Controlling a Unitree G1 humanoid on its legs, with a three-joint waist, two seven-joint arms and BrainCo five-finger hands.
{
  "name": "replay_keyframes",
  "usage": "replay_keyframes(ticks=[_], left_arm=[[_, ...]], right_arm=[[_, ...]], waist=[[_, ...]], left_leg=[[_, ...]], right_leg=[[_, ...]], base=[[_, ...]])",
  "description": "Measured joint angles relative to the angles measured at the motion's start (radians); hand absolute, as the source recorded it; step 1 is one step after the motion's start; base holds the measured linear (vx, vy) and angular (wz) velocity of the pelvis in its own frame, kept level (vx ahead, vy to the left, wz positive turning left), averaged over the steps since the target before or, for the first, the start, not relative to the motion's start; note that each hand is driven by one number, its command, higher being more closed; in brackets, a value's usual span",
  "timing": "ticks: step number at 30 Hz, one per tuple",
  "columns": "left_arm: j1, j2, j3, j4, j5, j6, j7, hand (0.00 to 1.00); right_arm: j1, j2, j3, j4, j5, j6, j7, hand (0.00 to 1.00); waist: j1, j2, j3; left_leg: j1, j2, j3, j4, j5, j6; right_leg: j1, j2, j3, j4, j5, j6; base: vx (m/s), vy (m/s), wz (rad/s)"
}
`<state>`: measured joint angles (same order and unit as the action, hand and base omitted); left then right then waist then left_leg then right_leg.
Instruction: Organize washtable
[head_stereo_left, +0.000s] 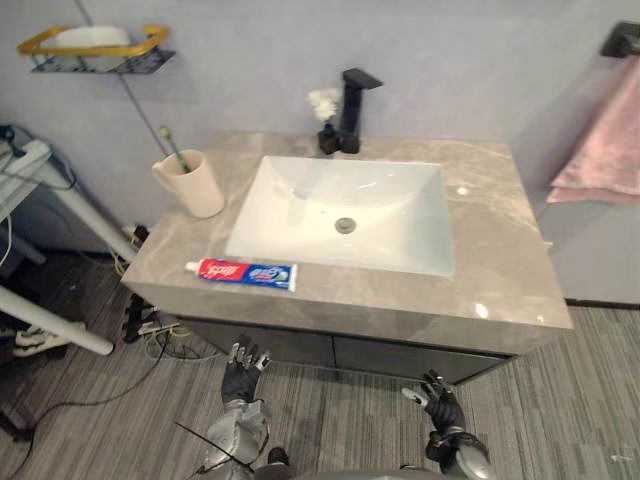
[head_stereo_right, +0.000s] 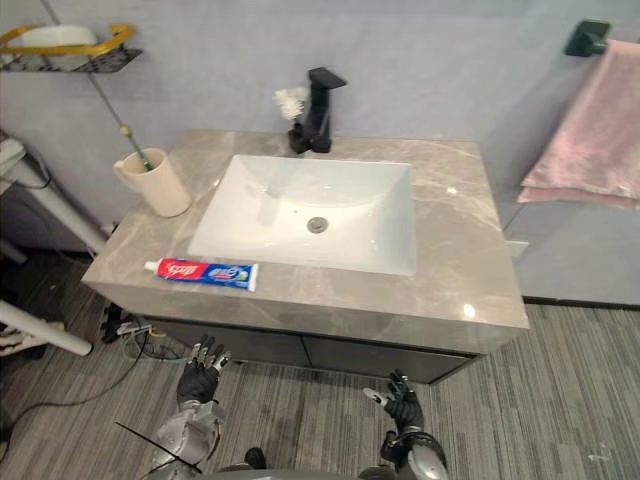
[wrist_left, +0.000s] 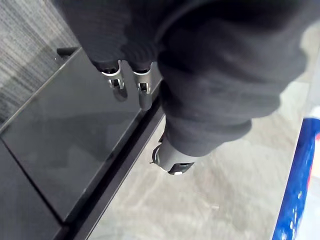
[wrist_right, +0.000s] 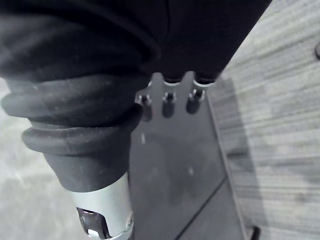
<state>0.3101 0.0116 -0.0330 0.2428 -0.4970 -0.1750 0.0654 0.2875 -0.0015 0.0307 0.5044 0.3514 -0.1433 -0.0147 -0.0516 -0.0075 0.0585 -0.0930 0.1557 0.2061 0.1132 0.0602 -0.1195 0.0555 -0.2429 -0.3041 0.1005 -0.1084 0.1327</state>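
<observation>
There is one grey stone-look washtable (head_stereo_left: 490, 250) with one white rectangular basin (head_stereo_left: 300, 215) and one black angular faucet (head_stereo_left: 352, 105), one beige ceramic cup (head_stereo_left: 195, 185), one green-handled toothbrush (head_stereo_left: 172, 145), one red, white and blue toothpaste tube (head_stereo_left: 242, 273), one pink hanging towel (head_stereo_left: 610, 150) and one gold-rimmed wall shelf (head_stereo_left: 150, 40).

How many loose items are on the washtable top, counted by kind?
Toothpaste tube: 1
Cup: 1
Toothbrush, standing in the cup: 1
White flower ornament, beside the tap: 1
Total: 4
</observation>
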Motion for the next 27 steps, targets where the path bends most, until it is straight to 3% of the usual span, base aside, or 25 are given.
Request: replay_keyframes(ticks=[6,8,11,12,13,14,15,16,18,19,22,23,27], left_arm=[[0.002,0.018,-0.064,-0.002,0.003,-0.002,-0.002,0.00],[0.002,0.020,-0.094,-0.002,0.004,-0.002,-0.004,0.00],[0.001,0.025,-0.120,-0.018,0.027,-0.001,-0.009,0.00],[0.001,0.027,-0.121,-0.023,0.037,0.002,-0.006,0.00],[0.001,0.028,-0.120,-0.026,0.037,0.003,-0.003,0.00],[0.001,0.021,-0.112,-0.039,0.037,0.004,0.002,0.00],[0.001,0.022,-0.100,-0.047,0.037,0.003,0.002,0.00],[0.001,0.022,-0.088,-0.048,0.038,0.003,0.002,0.00],[0.002,0.025,-0.042,-0.047,0.038,0.005,0.003,0.00],[0.004,0.026,-0.042,-0.047,0.038,0.006,0.003,0.00],[0.002,0.023,-0.042,-0.046,0.038,0.015,0.001,0.00],[0.002,0.022,-0.035,-0.045,0.038,0.017,0.001,0.00],[0.002,-0.007,-0.022,-0.045,0.038,0.018,0.001,0.00]], right_arm=[[-0.035,-0.027,-0.005,0.006,0.001,-0.001,-0.002,0.00],[-0.036,-0.028,-0.013,0.017,0.001,-0.001,-0.003,0.00],[-0.052,-0.021,-0.022,0.023,0.001,0.001,-0.006,0.00],[-0.059,-0.014,-0.023,0.023,0.007,0.002,-0.008,0.00],[-0.064,-0.011,-0.021,0.024,0.013,0.003,-0.008,0.00],[-0.069,-0.008,-0.020,0.024,0.025,0.007,-0.008,0.00],[-0.070,-0.002,0.002,0.030,0.041,0.010,-0.007,0.00],[-0.069,-0.002,0.019,0.031,0.043,0.014,-0.006,0.00],[-0.060,-0.001,0.068,0.030,0.042,0.021,0.001,0.00],[-0.059,-0.001,0.067,0.031,0.041,0.020,0.002,0.00],[-0.062,-0.011,0.067,0.028,0.039,0.016,0.004,0.00],[-0.064,-0.020,0.068,0.027,0.036,0.016,0.011,0.00],[-0.079,-0.067,0.109,0.028,0.021,0.016,0.019,0.00]], waist=[[0.004,0.050,-0.005],[-0.002,0.043,-0.009],[-0.013,0.011,-0.013],[-0.014,-0.002,-0.015],[-0.014,0.004,-0.019],[-0.014,0.001,-0.015],[-0.009,-0.001,-0.012],[-0.007,0.008,-0.008],[-0.014,-0.015,-0.008],[-0.011,-0.020,-0.012],[-0.011,-0.038,-0.023],[-0.007,-0.042,-0.024],[0.013,-0.012,-0.024]], left_leg=[[0.076,-0.029,-0.048,-0.113,-0.007,-0.004],[0.107,-0.054,-0.053,-0.168,0.017,0.008],[0.081,-0.100,-0.045,-0.174,0.022,0.013],[0.077,-0.113,-0.018,-0.185,0.014,0.017],[0.083,-0.114,-0.006,-0.201,0.012,0.019],[0.085,-0.107,0.010,-0.210,0.010,0.021],[0.088,-0.090,0.037,-0.209,0.005,0.030],[0.091,-0.076,0.049,-0.208,-0.001,0.039],[0.116,-0.048,0.069,-0.208,-0.009,0.049],[0.121,-0.048,0.070,-0.208,-0.013,0.049],[0.124,-0.048,0.100,-0.206,-0.021,0.042],[0.121,-0.046,0.108,-0.189,-0.017,0.042],[0.104,-0.030,0.128,-0.128,-0.049,0.044]], right_leg=[[0.014,-0.022,-0.019,0.034,-0.006,0.029],[0.013,-0.041,-0.013,0.038,0.002,0.043],[-0.052,-0.088,0.022,0.059,-0.003,0.051],[-0.080,-0.095,0.040,0.066,0.012,0.017],[-0.095,-0.095,0.041,0.072,0.012,-0.036],[-0.127,-0.083,0.036,0.097,0.031,-0.153],[-0.153,-0.064,0.012,0.121,0.100,-0.159],[-0.160,-0.050,-0.005,0.134,0.118,-0.150],[-0.184,-0.003,-0.105,0.222,0.084,-0.102],[-0.180,-0.002,-0.122,0.211,0.084,-0.102],[-0.122,0.034,-0.129,0.058,0.082,-0.098],[-0.112,0.044,-0.113,0.019,0.097,-0.077],[-0.110,0.060,-0.071,-0.014,0.111,-0.061]], base=[[-0.09,0.077,0.10],[-0.10,0.088,-0.01],[-0.08,0.129,-0.26],[-0.07,0.172,-0.57],[-0.03,0.140,-0.65],[-0.02,0.142,-0.82],[-0.01,0.133,-0.83],[0.01,0.086,-0.73],[0.04,0.013,-0.56],[0.04,-0.019,-0.55],[0.08,-0.064,-0.42],[0.05,-0.060,-0.37],[0.05,-0.043,-0.31]])
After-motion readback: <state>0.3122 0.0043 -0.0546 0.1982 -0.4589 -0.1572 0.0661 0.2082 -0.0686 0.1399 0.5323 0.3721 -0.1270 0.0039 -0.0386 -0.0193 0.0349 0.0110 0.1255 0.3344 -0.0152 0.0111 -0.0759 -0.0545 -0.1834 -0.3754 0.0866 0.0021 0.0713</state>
